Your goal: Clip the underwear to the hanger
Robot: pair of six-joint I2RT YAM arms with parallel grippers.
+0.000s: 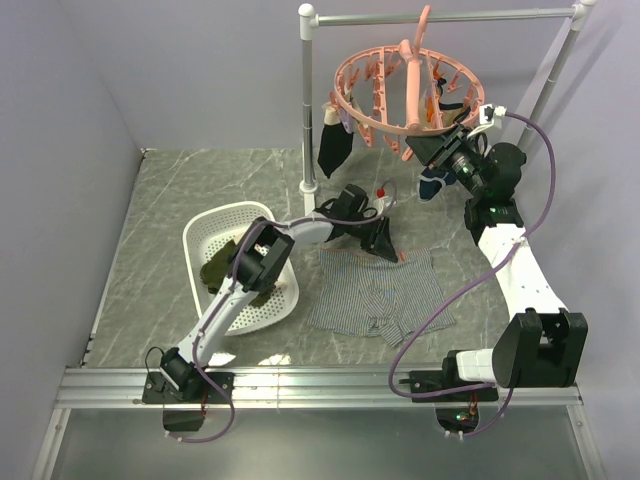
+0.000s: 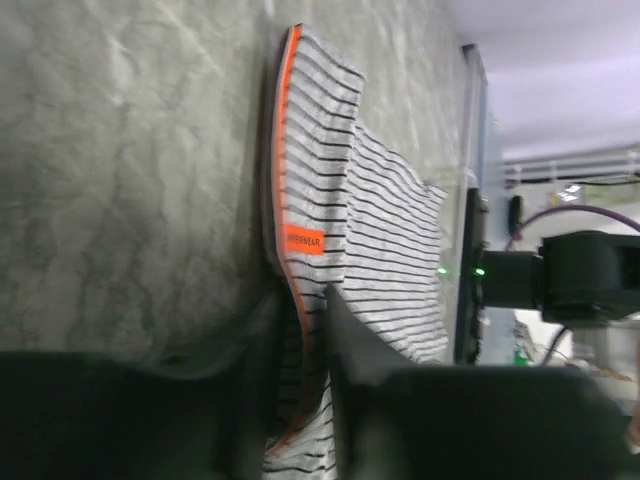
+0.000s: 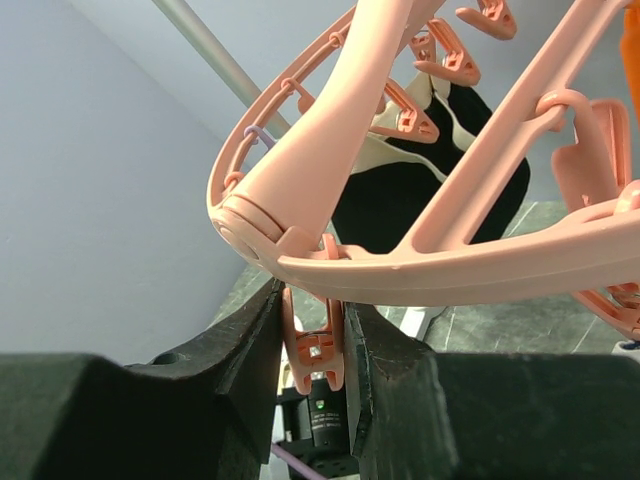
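Note:
The grey-and-white striped underwear (image 1: 375, 292) lies flat on the table in front of the rail stand. My left gripper (image 1: 383, 240) is shut on its far waistband edge. In the left wrist view my fingers (image 2: 355, 345) pinch the orange-trimmed waistband of the underwear (image 2: 385, 215). The salmon-pink hanger (image 1: 395, 95) hangs from the rail by its hook. My right gripper (image 1: 428, 148) is raised at the ring's near right side. In the right wrist view it (image 3: 312, 345) is shut on one clip peg (image 3: 315, 350) under the hanger ring (image 3: 450, 262).
A white basket (image 1: 215, 225) at the left holds an olive-green garment (image 1: 222, 270). A black garment (image 1: 335, 148) hangs from the hanger's left side and another dark item (image 1: 436, 182) from its right. The grey rail stand (image 1: 308, 110) stands behind the underwear.

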